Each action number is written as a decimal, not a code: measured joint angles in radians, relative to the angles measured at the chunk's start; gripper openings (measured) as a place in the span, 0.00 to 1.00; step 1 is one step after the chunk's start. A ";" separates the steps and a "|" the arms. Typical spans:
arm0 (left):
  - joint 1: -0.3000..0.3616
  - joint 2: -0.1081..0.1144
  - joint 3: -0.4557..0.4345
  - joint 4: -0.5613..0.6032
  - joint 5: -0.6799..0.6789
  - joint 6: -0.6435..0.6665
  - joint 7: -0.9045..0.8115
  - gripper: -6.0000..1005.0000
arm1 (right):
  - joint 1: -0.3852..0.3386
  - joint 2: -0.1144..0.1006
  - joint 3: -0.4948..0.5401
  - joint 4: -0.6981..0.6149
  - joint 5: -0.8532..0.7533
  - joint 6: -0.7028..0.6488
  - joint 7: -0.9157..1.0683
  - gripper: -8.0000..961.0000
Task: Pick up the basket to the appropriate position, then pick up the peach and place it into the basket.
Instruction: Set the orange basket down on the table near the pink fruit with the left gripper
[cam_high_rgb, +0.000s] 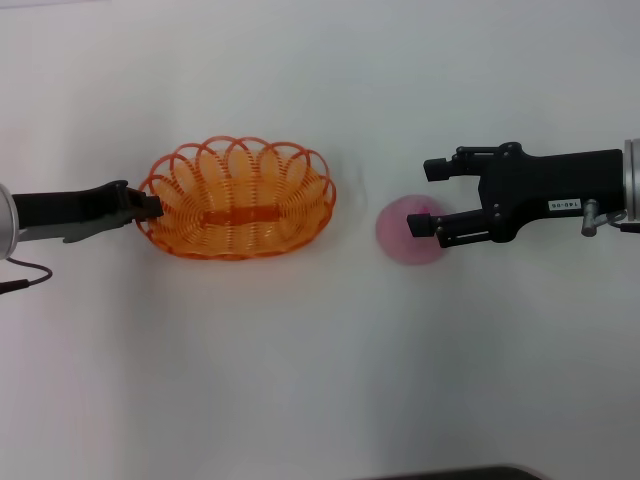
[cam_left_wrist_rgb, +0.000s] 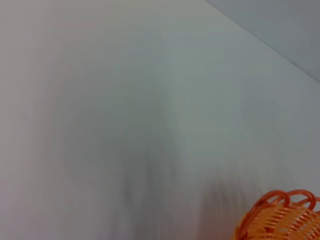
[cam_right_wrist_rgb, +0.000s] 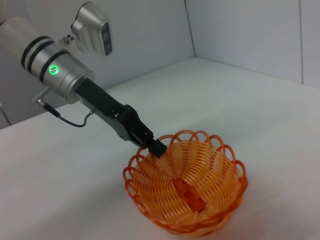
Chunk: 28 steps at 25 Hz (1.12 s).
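Item: basket (cam_high_rgb: 238, 200). Orange, oval, openwork, scalloped rim. Upright, with the white counter (cam_high_rgb: 320, 380) around it, left of centre in the head view. Empty; only its own orange base strip shows inside.

Item: left gripper (cam_high_rgb: 150, 207). Reaches in from the left at the basket's left end. The right wrist view shows its fingers pressed together on the rim (cam_right_wrist_rgb: 156, 147), pinching one of the loops. The left wrist view shows only a corner of the basket (cam_left_wrist_rgb: 280, 217) and bare counter.

Item: peach (cam_high_rgb: 408, 232). Pink, round, small darker mark on top. Sits on the counter, right of the basket and clearly apart from it.

Item: right gripper (cam_high_rgb: 432, 196). Comes in from the right, fingers spread wide. One finger lies over the peach's near side, the other stands off beyond it, so the peach is only partly between them. Nothing held. Height above the counter cannot be told.

Status: basket gripped, and it cannot be told whether its base is lifted or touching the counter. Whether it is already at its final spot cannot be judged. Peach ungrasped. Remaining, by appearance: settle the basket, close on the peach, carry it across, release it inside.
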 joint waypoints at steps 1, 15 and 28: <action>0.000 0.000 0.006 0.000 0.001 -0.004 0.000 0.06 | 0.000 0.000 0.000 0.000 0.000 0.000 -0.001 0.92; 0.013 0.000 0.054 0.029 0.014 -0.028 -0.020 0.06 | 0.001 0.000 -0.001 0.000 -0.004 0.001 -0.002 0.92; 0.023 0.000 0.051 0.025 0.008 -0.041 -0.032 0.07 | 0.002 -0.001 -0.001 0.000 -0.005 0.000 -0.004 0.92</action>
